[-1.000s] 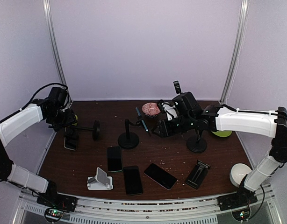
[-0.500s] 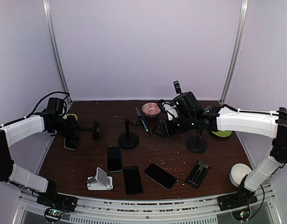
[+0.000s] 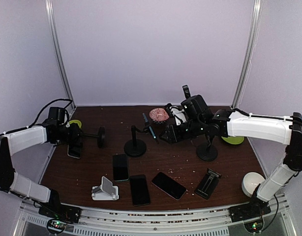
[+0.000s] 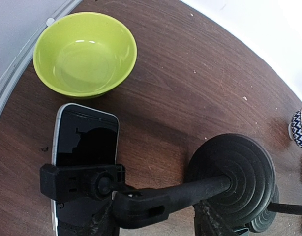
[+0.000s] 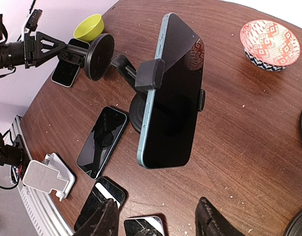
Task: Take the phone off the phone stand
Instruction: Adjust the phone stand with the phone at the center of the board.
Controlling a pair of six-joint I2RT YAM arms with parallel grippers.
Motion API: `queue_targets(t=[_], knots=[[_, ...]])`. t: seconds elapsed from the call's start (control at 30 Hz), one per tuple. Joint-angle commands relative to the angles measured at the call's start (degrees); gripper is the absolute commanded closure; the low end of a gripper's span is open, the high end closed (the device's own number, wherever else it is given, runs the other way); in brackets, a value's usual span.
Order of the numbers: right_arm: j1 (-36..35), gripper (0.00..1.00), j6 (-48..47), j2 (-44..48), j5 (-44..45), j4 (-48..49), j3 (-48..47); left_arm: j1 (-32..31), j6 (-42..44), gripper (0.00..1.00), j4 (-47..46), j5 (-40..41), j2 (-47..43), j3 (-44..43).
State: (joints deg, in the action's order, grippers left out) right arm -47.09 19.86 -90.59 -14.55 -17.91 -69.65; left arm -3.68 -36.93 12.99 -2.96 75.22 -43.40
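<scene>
Dark wood-grain surface (image 3: 190, 164), pale lilac walls (image 3: 151, 49). Just right of the upright black phone stand (image 3: 135, 147), right tool (image 5: 159, 219) is released, jaws apart, touching nothing. Glossy blue-edged phone (image 5: 173, 98) sits clamped in that stand, tilted. Far left of it, left tool (image 4: 156, 222) straddles the round neck of a toppled stand (image 4: 232, 172); clenched or not, can't tell.

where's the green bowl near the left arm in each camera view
top external: green bowl at far left, partly hidden by the left arm.
left wrist: upper left.
right wrist: top left corner.
shared landmark: the phone lying right beside it.
</scene>
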Motion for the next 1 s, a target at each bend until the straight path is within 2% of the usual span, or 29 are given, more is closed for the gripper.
queue_targets(t=[0.0,0.27,0.47,0.77,0.97], knots=[[0.4,0.46,-0.3,-0.3,0.0,-0.6,-1.9,0.8,0.8,0.47,-5.2,-1.4,-0.1,1.0],[0.4,0.46,-0.1,0.1,0.0,-0.6,-1.0,1.6,1.1,0.45,-7.9,0.4,0.2,1.4],[0.4,0.46,0.0,0.6,-0.2,-0.4,-0.5,1.8,0.8,0.48,-10.7,-0.8,0.7,2.2],[0.4,0.46,-0.2,0.5,-0.1,0.0,0.3,1.8,1.2,0.81,-11.6,-1.5,0.3,2.8],[0.4,0.46,-0.2,0.4,-0.2,0.0,0.2,1.4,2.7,0.93,-9.1,0.2,-2.2,2.2]])
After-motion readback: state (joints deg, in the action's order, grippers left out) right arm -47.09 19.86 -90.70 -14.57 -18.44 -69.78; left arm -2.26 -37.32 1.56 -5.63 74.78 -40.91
